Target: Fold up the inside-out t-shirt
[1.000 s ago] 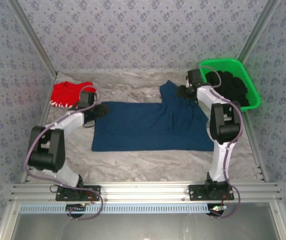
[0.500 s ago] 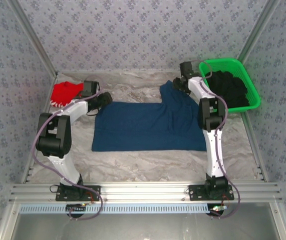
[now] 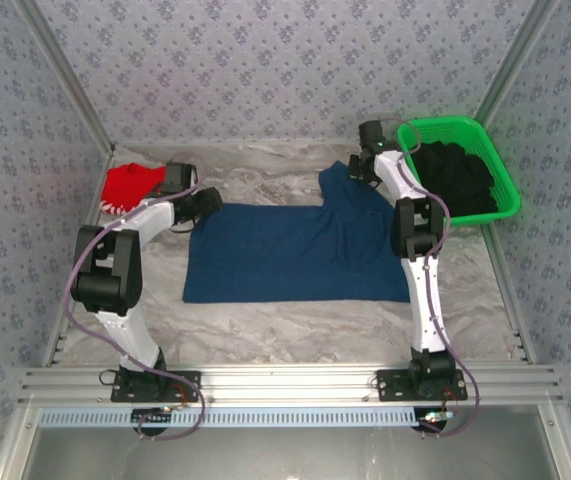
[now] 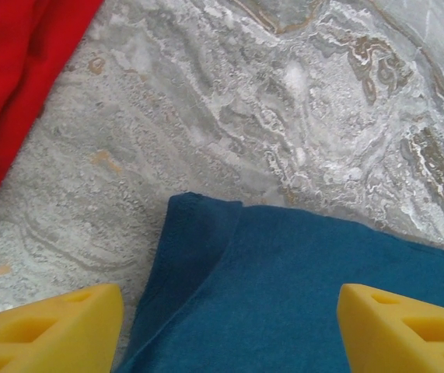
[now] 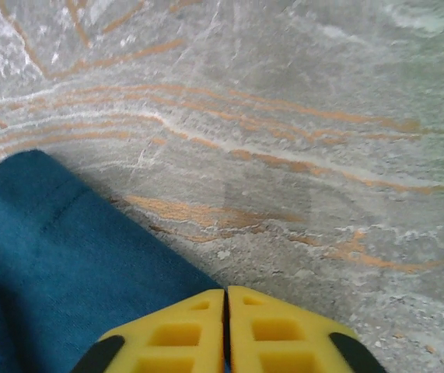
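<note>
– Now, where does the inside-out t-shirt point(image 3: 300, 250) lie in the top view?
– Spread flat at mid-tabletop point(image 3: 295, 325), navy, its long side running left to right. One part juts toward the far right, near the green basket point(image 3: 443, 124) that holds black clothing point(image 3: 455, 180).
– And the left arm point(image 3: 155, 215)?
– It reaches to the shirt's far left corner, near the red garment point(image 3: 130, 187). In the left wrist view the left jaws stand released, with the yellow fingertips point(image 4: 50, 330) wide apart at the lower corners. The shirt's hemmed corner point(image 4: 284, 295) lies between them on the marbled tabletop point(image 4: 284, 116), and the red garment point(image 4: 19, 70) lies at the upper left. Whether the tips touch the cloth cannot be told.
– The right arm point(image 3: 410, 225)?
– It stretches to the jutting part at the far right. In the right wrist view the right jaws are clenched, with the fingertips point(image 5: 175, 334) pressed tip to tip at the lower edge. They sit just beside the shirt's edge point(image 5: 58, 256), which lies at the lower left on the tabletop point(image 5: 284, 116). Whether any cloth is pinched cannot be told
</note>
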Controlling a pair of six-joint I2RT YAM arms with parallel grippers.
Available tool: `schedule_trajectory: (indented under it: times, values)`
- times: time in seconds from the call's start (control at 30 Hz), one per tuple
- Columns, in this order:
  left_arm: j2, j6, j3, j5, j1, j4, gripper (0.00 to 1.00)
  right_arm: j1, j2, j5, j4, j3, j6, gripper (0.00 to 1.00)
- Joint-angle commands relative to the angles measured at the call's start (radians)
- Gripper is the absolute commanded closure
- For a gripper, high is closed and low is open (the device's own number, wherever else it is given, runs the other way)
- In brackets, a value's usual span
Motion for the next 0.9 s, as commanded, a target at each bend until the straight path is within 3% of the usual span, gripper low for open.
schedule_trajectory:
  times: [0.0,0.2,0.37,0.63,0.87]
  values:
    - [0.005,0.029,0.018,0.007,0.009,-0.028,0.27,-0.028,-0.017,0.082,-0.039,0.049,-0.029,0.92]
    - [0.015,0.037,0.02,0.008,0.011,-0.032,0.27,-0.047,-0.059,0.123,-0.007,0.009,-0.037,0.95]
    - [0.023,0.04,0.027,0.01,0.018,-0.037,0.27,-0.055,-0.062,0.144,-0.007,0.01,-0.045,0.83]
    - [0.043,0.049,0.035,0.012,0.022,-0.043,0.27,-0.09,-0.03,-0.157,0.105,0.021,0.009,0.57]
    - [0.048,0.05,0.039,0.018,0.023,-0.043,0.27,-0.092,0.058,-0.205,0.106,0.12,0.067,0.5]
